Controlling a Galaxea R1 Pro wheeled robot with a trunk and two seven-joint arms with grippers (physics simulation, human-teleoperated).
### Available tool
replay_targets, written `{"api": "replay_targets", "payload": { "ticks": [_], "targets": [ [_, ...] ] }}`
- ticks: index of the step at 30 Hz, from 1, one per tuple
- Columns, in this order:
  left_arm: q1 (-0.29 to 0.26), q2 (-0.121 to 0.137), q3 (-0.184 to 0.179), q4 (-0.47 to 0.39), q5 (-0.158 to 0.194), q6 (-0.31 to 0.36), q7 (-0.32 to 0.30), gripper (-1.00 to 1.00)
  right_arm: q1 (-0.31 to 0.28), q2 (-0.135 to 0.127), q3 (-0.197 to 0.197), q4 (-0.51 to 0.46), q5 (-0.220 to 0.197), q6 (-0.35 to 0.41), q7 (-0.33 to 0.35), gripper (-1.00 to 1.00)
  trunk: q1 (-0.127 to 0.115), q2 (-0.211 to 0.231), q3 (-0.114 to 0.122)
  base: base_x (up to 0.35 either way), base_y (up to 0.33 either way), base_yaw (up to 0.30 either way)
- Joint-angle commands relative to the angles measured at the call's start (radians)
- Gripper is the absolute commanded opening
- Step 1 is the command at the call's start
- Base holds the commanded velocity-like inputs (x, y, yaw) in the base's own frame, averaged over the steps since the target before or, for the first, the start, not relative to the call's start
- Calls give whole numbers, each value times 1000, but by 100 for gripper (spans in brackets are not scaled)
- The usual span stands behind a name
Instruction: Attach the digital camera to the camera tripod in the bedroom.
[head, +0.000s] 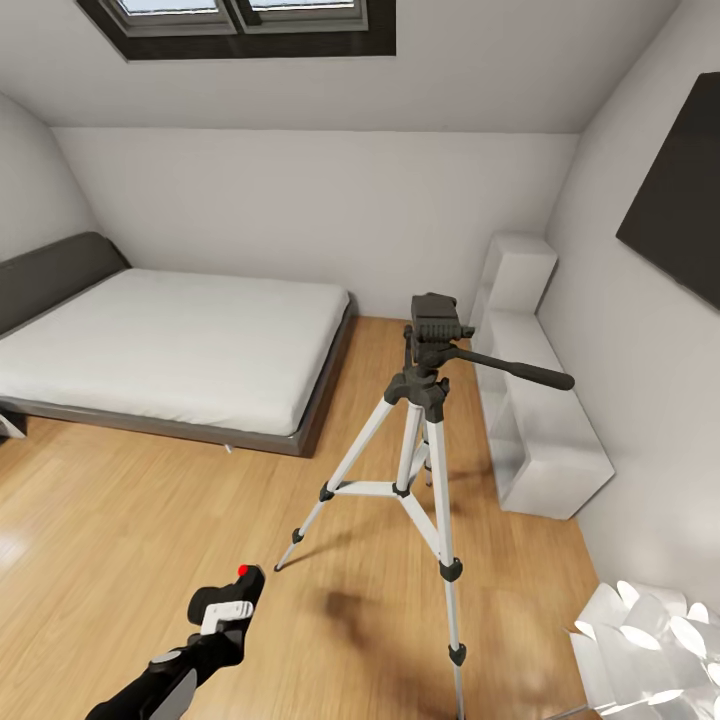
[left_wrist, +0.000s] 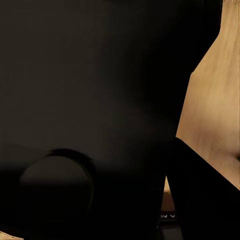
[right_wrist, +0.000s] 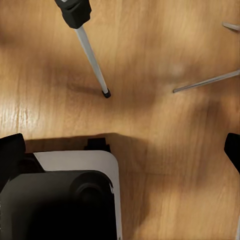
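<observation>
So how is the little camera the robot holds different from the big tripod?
The digital camera is small and chunky; the camera tripod is tall and spindly. The camera is mostly black with a red button on top; the tripod has silver-white legs with black joints. The camera is held up in the left hand; the tripod stands on the wood floor. Both have black parts.

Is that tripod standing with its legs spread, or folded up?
Spread. The camera tripod stands upright on the wood floor, three legs splayed, its head bare.
</observation>
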Motion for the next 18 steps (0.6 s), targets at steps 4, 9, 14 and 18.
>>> {"api": "replay_targets", "payload": {
  "ticks": [4, 9, 14, 18],
  "targets": [
    [-1, 1, -3, -15, 6, 4, -3, -100, -1, 0, -5, 1, 3, -3, 0, 100, 0, -2, -2, 0, 0, 0],
    [-1, 2, -2, -35, 6, 4, -3, -100, -1, 0, -5, 1, 3, -3, 0, 100, 0, -2, -2, 0, 0, 0],
    [-1, 2, 0, -42, 6, 4, -3, -100, -1, 0, -5, 1, 3, -3, 0, 100, 0, -2, -2, 0, 0, 0],
    [-1, 2, 0, -43, 5, 5, -3, -100, -1, 1, -5, 1, 3, -4, 0, 100, 0, -2, -2, 0, 0, 0]
  ]
}}
